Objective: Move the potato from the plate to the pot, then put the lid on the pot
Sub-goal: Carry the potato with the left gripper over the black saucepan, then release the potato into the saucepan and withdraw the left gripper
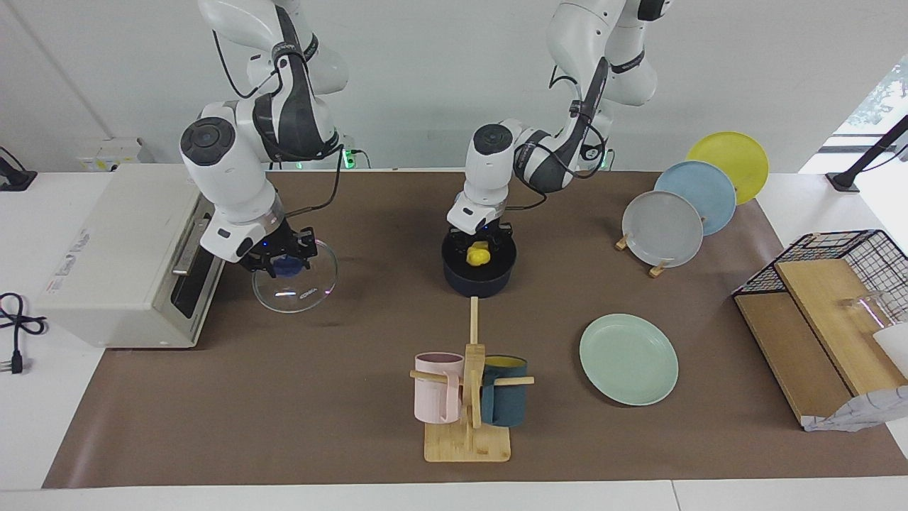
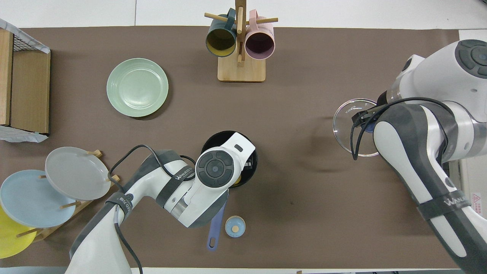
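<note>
The yellow potato (image 1: 478,253) sits in the mouth of the dark pot (image 1: 479,280) at the middle of the table. My left gripper (image 1: 482,241) is shut on it from above. In the overhead view the left wrist covers most of the pot (image 2: 213,139); only a sliver of potato (image 2: 237,179) and the blue handle (image 2: 217,224) show. The mint-green plate (image 1: 628,359) lies bare, farther from the robots than the pot. My right gripper (image 1: 286,264) is shut on the blue knob of the glass lid (image 1: 305,287), holding it level well above the table near the right arm's end.
A mug rack (image 1: 468,397) stands farther out than the pot. A small blue-topped bell (image 2: 234,226) lies beside the pot handle. A white appliance (image 1: 120,248) is next to the lid. Upright plates (image 1: 663,227) and a wire basket (image 1: 823,298) stand at the left arm's end.
</note>
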{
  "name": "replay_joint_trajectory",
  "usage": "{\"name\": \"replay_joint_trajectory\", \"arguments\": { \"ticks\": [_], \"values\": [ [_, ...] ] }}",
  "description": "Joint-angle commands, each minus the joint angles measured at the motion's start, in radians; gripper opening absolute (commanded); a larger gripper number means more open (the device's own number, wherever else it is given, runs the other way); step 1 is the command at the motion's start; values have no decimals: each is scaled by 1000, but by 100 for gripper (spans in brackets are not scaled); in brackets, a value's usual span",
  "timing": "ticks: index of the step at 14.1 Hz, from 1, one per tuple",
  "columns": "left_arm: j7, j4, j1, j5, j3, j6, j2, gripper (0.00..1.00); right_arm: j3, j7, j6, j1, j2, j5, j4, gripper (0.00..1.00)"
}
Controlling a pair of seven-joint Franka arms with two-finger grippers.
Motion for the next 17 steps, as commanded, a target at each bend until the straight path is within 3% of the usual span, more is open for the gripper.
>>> {"name": "replay_joint_trajectory", "arguments": {
  "ticks": [1, 3, 4, 5, 8, 12, 14, 17],
  "values": [
    [-22, -16, -33, 37, 15, 19, 7, 0, 11, -6, -24, 2, -1, 22, 22, 0],
    [8, -15, -31, 45, 15, 18, 10, 0, 45, 40, -28, 3, 3, 22, 45, 0],
    [16, -12, -33, 45, 15, 13, 10, 56, 60, 69, -30, 7, 5, 22, 53, 0],
    [19, -9, -31, 45, 15, 7, 7, 100, 62, 94, -25, 28, 6, 21, 53, 0],
    [50, 51, -2, 45, 18, -112, -48, 100, 63, 196, -14, 89, 9, 21, 70, 0],
    [247, 285, 154, -76, 24, -477, -134, 100, 63, 304, 1, 151, 12, 21, 76, 0],
    [413, 350, 311, -159, 21, -618, -186, 100, 63, 312, 6, 154, 14, 21, 79, 0],
    [591, 378, 468, -159, 25, -737, -276, 100, 63, 440, 38, 250, 14, 18, 88, 0]
  ]
}}
